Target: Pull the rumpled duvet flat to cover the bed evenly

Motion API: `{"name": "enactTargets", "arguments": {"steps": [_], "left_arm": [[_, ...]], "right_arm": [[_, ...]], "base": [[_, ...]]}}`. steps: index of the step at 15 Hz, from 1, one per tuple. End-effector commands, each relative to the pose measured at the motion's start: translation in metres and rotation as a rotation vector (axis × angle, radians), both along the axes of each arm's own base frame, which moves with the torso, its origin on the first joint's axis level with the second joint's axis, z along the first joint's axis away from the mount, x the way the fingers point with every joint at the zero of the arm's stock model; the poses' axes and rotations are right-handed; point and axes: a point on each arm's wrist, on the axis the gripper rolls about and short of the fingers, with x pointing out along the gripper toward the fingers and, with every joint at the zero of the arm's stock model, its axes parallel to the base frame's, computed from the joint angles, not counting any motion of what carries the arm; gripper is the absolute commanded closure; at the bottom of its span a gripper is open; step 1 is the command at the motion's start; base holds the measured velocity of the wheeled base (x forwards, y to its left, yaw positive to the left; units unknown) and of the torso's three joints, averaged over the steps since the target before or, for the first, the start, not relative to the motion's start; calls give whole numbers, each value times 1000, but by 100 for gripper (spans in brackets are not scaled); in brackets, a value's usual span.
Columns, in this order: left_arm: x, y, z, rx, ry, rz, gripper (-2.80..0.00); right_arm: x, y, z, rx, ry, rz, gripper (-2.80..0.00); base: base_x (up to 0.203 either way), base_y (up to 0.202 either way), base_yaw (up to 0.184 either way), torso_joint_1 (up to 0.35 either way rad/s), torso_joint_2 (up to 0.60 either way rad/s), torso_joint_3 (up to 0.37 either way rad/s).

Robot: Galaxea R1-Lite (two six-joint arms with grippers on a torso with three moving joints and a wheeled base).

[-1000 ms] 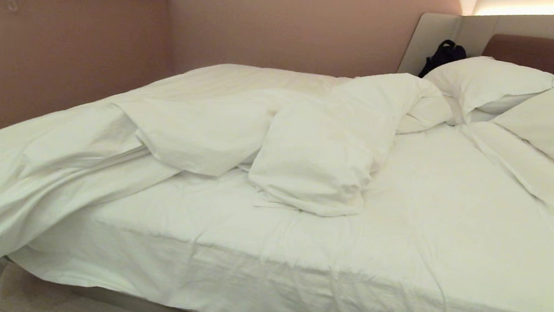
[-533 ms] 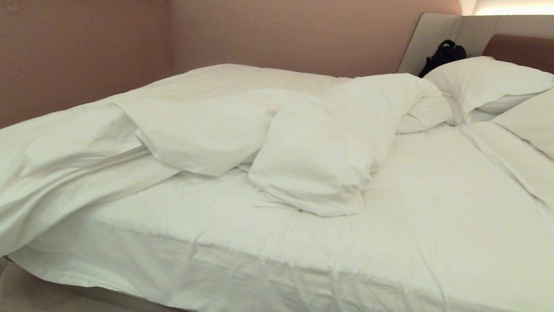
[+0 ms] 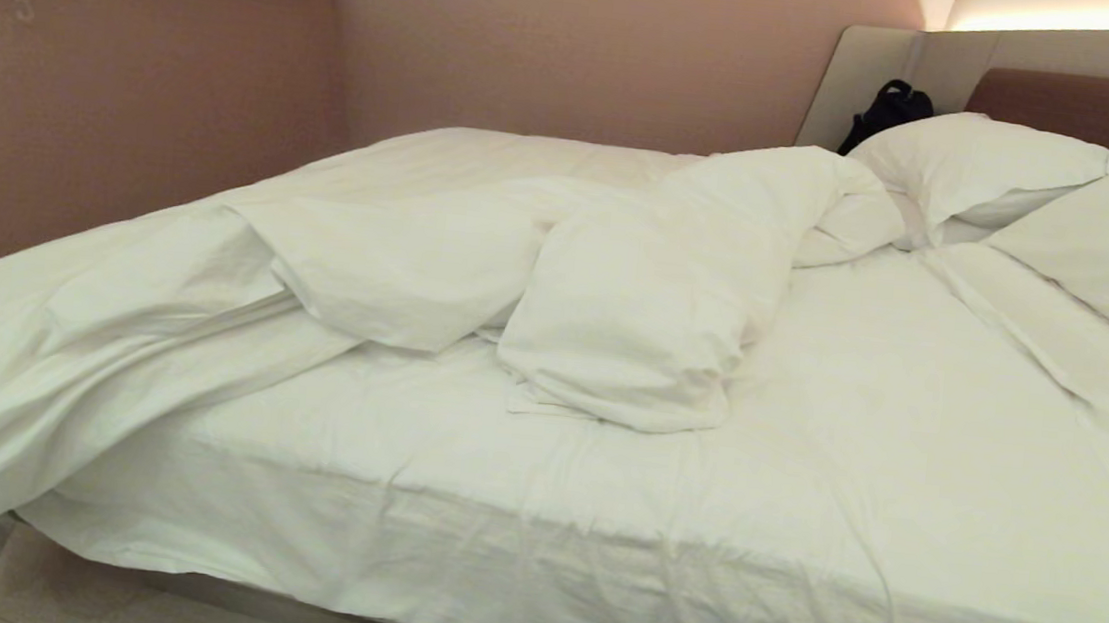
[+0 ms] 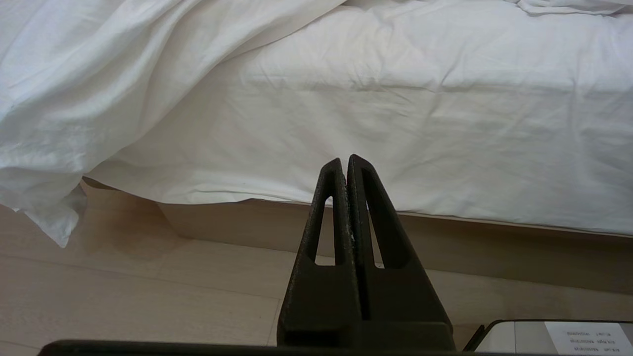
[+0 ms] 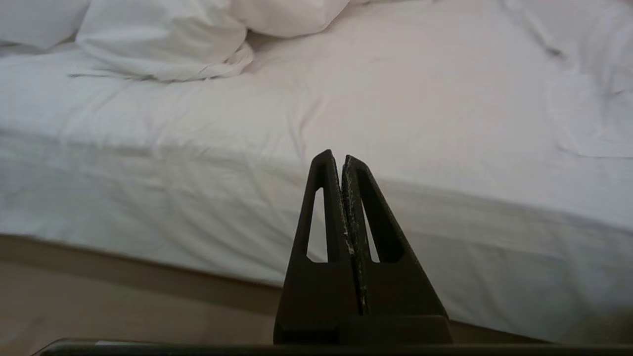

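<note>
The white duvet (image 3: 478, 265) lies bunched across the far half of the bed (image 3: 801, 474), with a thick fold flopped toward the middle and its left end spilling over the bed's foot toward the floor. That hanging end (image 4: 64, 99) shows in the left wrist view. The bare sheet covers the near half. My left gripper (image 4: 345, 159) is shut and empty, low in front of the bed's side, above the floor. My right gripper (image 5: 336, 157) is shut and empty too, facing the mattress side, with the duvet fold (image 5: 163, 39) well beyond it. Neither arm shows in the head view.
Two white pillows (image 3: 979, 163) lean at the headboard (image 3: 1084, 107) on the right, with a black bag (image 3: 888, 110) behind them. Pink walls close in the far side and the foot of the bed. The beige platform base (image 4: 494, 247) and pale floor (image 4: 123, 296) lie below the mattress.
</note>
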Motion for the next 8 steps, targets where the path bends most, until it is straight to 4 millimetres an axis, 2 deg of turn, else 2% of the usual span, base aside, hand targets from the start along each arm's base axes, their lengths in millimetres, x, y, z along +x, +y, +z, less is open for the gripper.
{"name": "enactTargets", "arguments": {"steps": [1, 4, 8], "left_arm": [[0, 0, 0, 0, 1, 0, 0], [0, 0, 0, 0, 1, 0, 0], [0, 0, 0, 0, 1, 0, 0]], "right_arm": [[9, 2, 9, 20, 101, 76, 0], [30, 3, 31, 140, 224, 149, 0], [89, 5, 61, 278, 372, 225, 0]], "base": [[0, 0, 0, 0, 0, 0], [0, 0, 0, 0, 0, 0], [0, 0, 0, 0, 0, 0]]}}
